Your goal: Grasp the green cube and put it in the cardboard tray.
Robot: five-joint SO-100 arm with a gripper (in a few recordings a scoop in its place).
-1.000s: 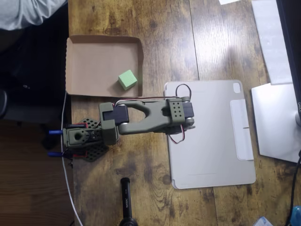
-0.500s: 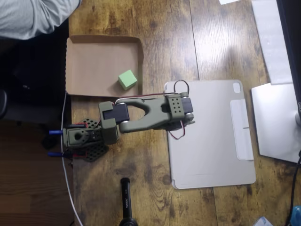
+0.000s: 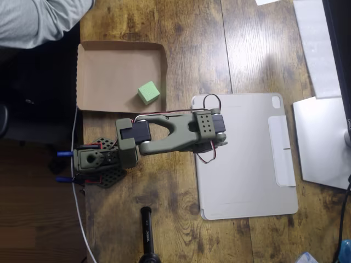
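Green cube [image 3: 148, 92] lying inside the cardboard tray [image 3: 104, 55] near its lower right corner (overhead view), olive arm [image 3: 175, 134] folded over the tablet cover [image 3: 252, 175], gripper state hidden, cannot tell

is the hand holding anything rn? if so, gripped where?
Not the green cube: it sits free inside the cardboard tray, apart from the arm. The hand itself is tucked under the folded arm, so open or shut cannot be told.

A small pale mint-green cube [image 3: 148, 92] sits in a plain brown cardboard tray [image 3: 104, 74] beside an olive-green robot arm [image 3: 170, 134], a light grey flat tablet cover [image 3: 252, 181] and dark brown streaked wooden table [image 3: 192, 44].
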